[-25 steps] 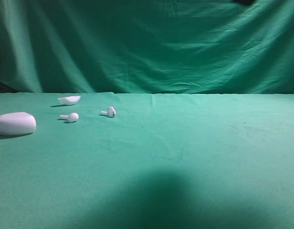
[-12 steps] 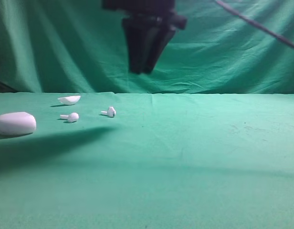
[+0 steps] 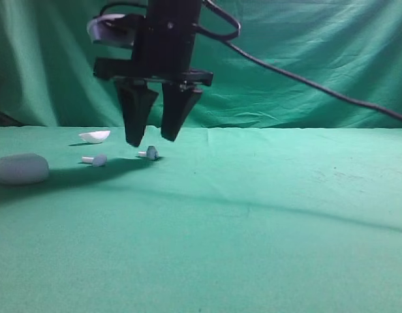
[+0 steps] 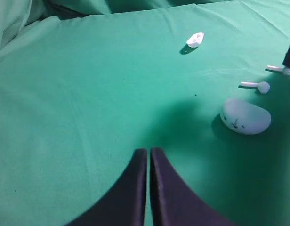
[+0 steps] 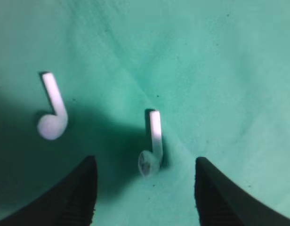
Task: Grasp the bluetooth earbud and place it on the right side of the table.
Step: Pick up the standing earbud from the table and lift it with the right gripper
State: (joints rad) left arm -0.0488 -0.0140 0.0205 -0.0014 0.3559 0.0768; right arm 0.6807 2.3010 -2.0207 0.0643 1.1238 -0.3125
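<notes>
The bluetooth earbud, white with a dark grey patch on its head, lies on the green table at the left. My right gripper hangs open just above it, one finger on each side, not touching. In the right wrist view the earbud lies between the open fingers of that gripper, stem pointing away. In the left wrist view it shows at the right edge, partly hidden by a dark finger. My left gripper is shut and empty over bare cloth.
A plain white earbud lies just left of the task earbud, also in the right wrist view. A large white oval case sits at the far left. A small white shell lies behind. A black cable trails right.
My right arm has come down from the top of the view and left, to just above the earbud, and its jaws have opened. Its shadow now covers the case and the plain earbud.
</notes>
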